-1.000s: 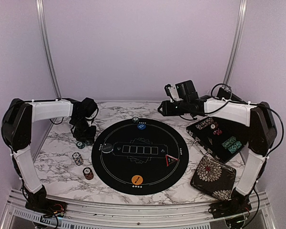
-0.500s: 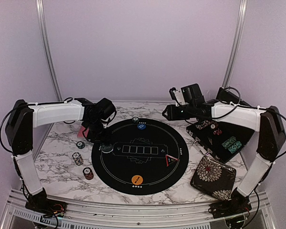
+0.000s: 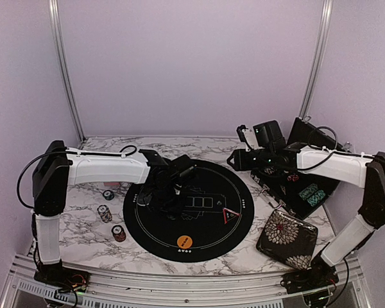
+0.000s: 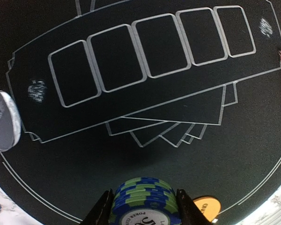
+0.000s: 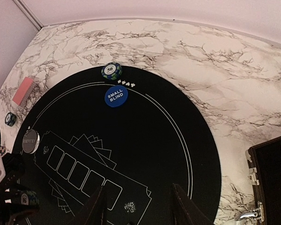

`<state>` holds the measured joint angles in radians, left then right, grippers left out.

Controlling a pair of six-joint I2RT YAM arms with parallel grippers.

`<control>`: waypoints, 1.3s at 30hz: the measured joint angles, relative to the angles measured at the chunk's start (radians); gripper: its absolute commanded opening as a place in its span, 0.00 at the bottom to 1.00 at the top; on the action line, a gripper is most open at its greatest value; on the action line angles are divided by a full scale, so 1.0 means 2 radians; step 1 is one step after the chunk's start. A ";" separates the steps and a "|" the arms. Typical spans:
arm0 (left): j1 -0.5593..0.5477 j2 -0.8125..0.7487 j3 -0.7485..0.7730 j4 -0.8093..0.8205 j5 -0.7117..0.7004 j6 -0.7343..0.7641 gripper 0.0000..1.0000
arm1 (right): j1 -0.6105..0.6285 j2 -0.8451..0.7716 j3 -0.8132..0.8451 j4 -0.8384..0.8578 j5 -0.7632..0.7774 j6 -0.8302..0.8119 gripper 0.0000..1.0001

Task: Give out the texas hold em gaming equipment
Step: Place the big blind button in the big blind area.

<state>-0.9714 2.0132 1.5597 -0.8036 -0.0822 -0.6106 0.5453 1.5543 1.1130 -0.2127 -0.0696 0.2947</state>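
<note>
Left pincer (image 4: 143, 208): clamped on my stack of blue-green chips (image 4: 144, 199), at the black mat (image 4: 131, 154), on the near side of the five card outlines (image 4: 150, 51); hanging or resting, I cannot tell. Right pincer (image 5: 139, 206): apart, empty, over the mat's far side. Hazards, as I judge them: lower chips slipping from the squeeze; stack toppling if released tilted; knocking the orange disc (image 4: 207, 206) nearby.

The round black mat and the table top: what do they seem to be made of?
The round black mat is probably matte rubber or felt: no glare, printed white lines. The table top is marble or marble-print laminate: white with grey veins. Which, I cannot tell.
</note>
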 measured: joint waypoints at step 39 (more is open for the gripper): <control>-0.161 0.112 0.106 -0.004 0.022 -0.015 0.47 | -0.014 -0.115 -0.124 -0.006 0.080 0.027 0.44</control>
<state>-1.2942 2.2368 1.7718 -0.8124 -0.0380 -0.6403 0.5167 1.3235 0.8646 -0.2249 0.0906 0.3481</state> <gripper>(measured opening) 0.451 0.440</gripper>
